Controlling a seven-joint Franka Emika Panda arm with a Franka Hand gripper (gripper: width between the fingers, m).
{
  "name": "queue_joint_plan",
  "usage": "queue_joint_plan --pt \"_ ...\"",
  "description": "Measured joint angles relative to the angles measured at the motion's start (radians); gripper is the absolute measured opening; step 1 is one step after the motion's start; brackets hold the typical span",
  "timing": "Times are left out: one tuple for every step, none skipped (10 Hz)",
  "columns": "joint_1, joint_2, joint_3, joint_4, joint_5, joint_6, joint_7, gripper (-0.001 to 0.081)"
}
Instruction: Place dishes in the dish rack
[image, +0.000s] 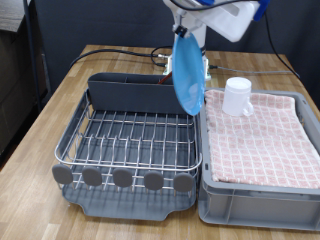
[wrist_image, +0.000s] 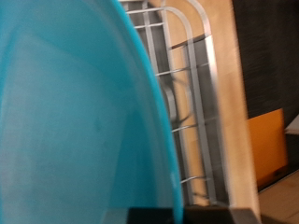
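My gripper (image: 186, 34) hangs at the exterior view's top centre, shut on the top edge of the bright-blue plate (image: 185, 76). The plate hangs on edge in the air over the right side of the dish rack (image: 128, 138), near the border with the grey tub. In the wrist view the blue plate (wrist_image: 75, 112) fills most of the frame, and the rack's silver wires (wrist_image: 192, 112) show beyond its rim; the dark fingers show at the bottom edge there. A small white cup (image: 237, 96) stands upside down on the pink checked cloth. No spoon is visible.
The grey tub (image: 262, 196) lined with pink checked cloth (image: 262, 140) sits at the exterior view's right, next to the rack. The rack's grey utensil trough (image: 125, 92) runs along its far side, round grey tabs (image: 124, 179) along its near side. Black cables cross the wooden table (image: 50, 110) behind.
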Motion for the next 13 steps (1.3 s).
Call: queue_joint_plan --pt "-0.004 0.001 -0.024 0.019 -0.005 0.005 -0.108 0.0019" --pt "-0.002 0.002 -0.042 0.03 -0.004 0.017 -0.196 0.0019" --pt "-0.002 0.003 -0.038 0.029 -0.003 0.013 -0.166 0.0019" --pt "-0.005 0.004 -0.037 0.025 -0.018 -0.013 -0.148 0.0019" --pt "-0.018 0.004 -0.041 0.016 -0.072 -0.032 -0.146 0.0019" --pt "-0.038 0.003 -0.051 -0.001 -0.135 -0.025 -0.147 0.0019" --pt "-0.06 0.001 -0.069 -0.024 -0.196 0.01 -0.152 0.0019" --pt "-0.082 -0.002 -0.094 -0.049 -0.261 0.078 -0.17 0.0019" --pt "-0.101 -0.003 -0.127 -0.072 -0.309 0.16 -0.203 0.0019" --pt "-0.118 -0.003 -0.17 -0.093 -0.34 0.263 -0.26 0.0019" --pt "-0.123 -0.005 -0.194 -0.11 -0.358 0.345 -0.312 0.0019" --pt "-0.123 -0.004 -0.188 -0.108 -0.355 0.315 -0.294 0.0019" --pt "-0.123 -0.004 -0.179 -0.107 -0.357 0.296 -0.271 0.0019"
